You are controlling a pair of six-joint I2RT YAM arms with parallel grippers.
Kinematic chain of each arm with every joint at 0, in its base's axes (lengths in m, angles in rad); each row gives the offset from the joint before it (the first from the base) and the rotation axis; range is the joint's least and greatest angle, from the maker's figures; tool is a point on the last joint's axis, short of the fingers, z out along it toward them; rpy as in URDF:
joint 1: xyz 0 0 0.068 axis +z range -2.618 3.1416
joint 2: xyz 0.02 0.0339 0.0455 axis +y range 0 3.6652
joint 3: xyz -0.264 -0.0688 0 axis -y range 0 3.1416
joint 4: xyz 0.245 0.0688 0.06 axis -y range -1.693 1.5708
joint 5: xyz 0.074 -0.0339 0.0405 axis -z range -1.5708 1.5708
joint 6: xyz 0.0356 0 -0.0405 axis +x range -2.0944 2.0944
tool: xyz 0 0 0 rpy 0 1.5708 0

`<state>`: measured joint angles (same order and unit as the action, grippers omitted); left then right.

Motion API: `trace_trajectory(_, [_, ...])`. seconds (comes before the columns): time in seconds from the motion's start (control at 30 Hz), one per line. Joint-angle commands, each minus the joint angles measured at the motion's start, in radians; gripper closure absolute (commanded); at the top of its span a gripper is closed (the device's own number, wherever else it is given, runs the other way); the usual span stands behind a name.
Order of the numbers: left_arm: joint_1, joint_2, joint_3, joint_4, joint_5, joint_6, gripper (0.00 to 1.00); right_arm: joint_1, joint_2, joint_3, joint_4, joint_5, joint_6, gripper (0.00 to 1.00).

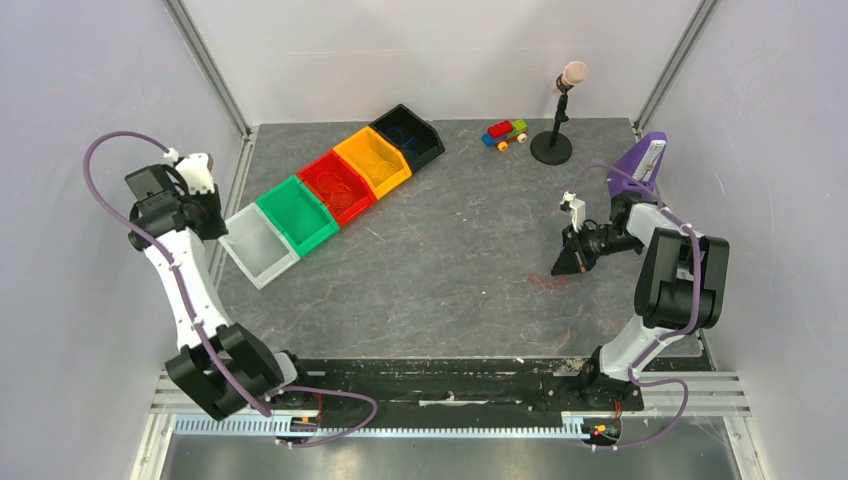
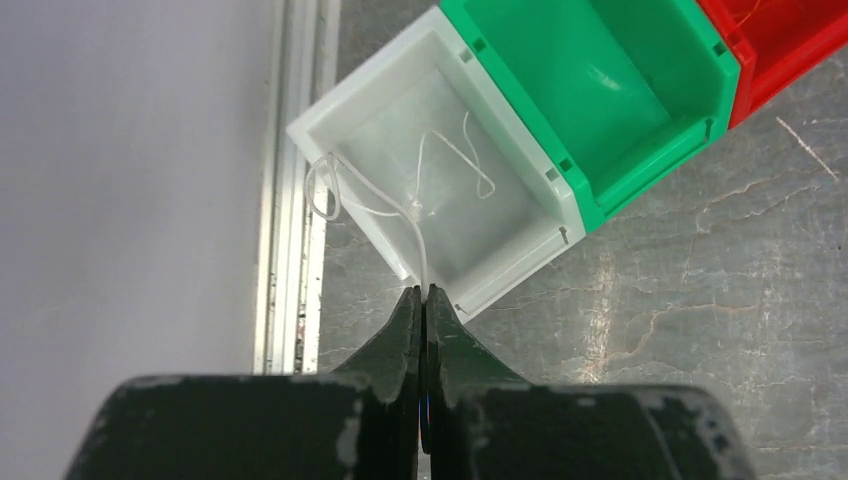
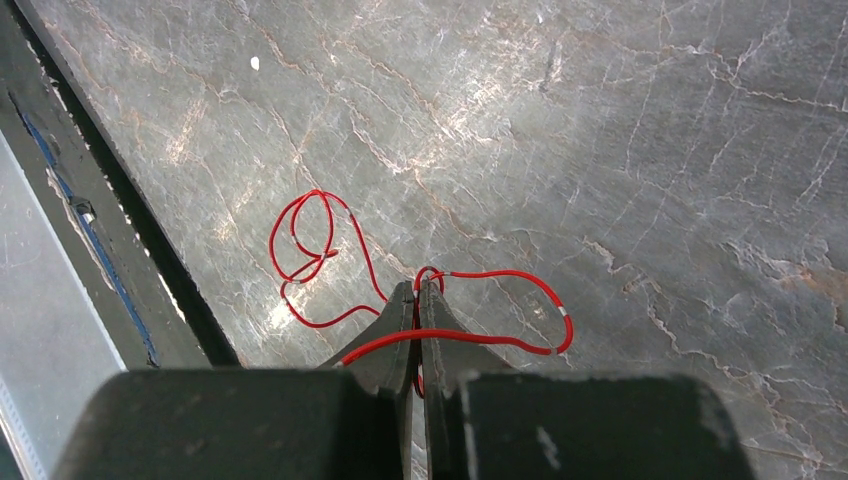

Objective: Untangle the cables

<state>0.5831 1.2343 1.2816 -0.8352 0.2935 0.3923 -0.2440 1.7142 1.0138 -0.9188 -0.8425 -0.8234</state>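
A thin white cable (image 2: pixel 424 250) rises out of the white bin (image 2: pixel 520 262) to my left gripper (image 2: pixel 424 290), which is shut on its end. Part of this cable loops over the bin's left rim and the rest lies curled on the bin floor. My left gripper (image 1: pixel 212 222) hangs above the left end of the bin row. A red cable (image 3: pixel 310 250) lies in loose loops on the table. My right gripper (image 3: pixel 418 288) is shut on it, and one strand runs across the fingers. From above, the right gripper (image 1: pixel 572 262) points down at a faint red cable (image 1: pixel 548 283).
A diagonal row holds white (image 1: pixel 258 243), green (image 1: pixel 298 212), red (image 1: pixel 338 185), orange (image 1: pixel 373 160) and black (image 1: pixel 408 135) bins. A toy car (image 1: pixel 505 133) and a microphone stand (image 1: pixel 555 140) stand at the back. A purple object (image 1: pixel 640 165) sits far right. A rail (image 2: pixel 290 250) borders the mat.
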Motion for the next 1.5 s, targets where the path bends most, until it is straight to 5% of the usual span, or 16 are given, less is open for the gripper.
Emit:
trace_trajectory(0.0, [0.002, 0.072, -0.018, 0.042, 0.04, 0.001, 0.98, 0.005, -0.004, 0.01, -0.009, -0.038, -0.017, 0.99])
trace_trajectory(0.3, [-0.117, 0.172, -0.109, 0.191, -0.041, -0.072, 0.98, 0.007, 0.004, 0.013, -0.008, -0.035, -0.011, 0.99])
trace_trajectory(0.87, [-0.118, 0.491, -0.131, 0.304, -0.062, -0.076, 0.97, 0.01, -0.004, 0.004, -0.008, -0.033, -0.008, 0.99])
trace_trajectory(1.1, [-0.118, 0.401, -0.08, 0.248, -0.048, -0.094, 0.46, 0.011, -0.004, 0.008, -0.009, -0.036, -0.005, 0.99])
trace_trajectory(1.37, [-0.118, 0.246, -0.029, 0.158, -0.091, -0.006, 0.27, 0.033, -0.027, 0.001, -0.007, -0.049, 0.002, 0.99])
trace_trajectory(1.47, [-0.119, 0.171, 0.026, 0.113, 0.051, 0.025, 0.26, 0.071, -0.044, 0.006, 0.005, -0.084, 0.033, 0.99])
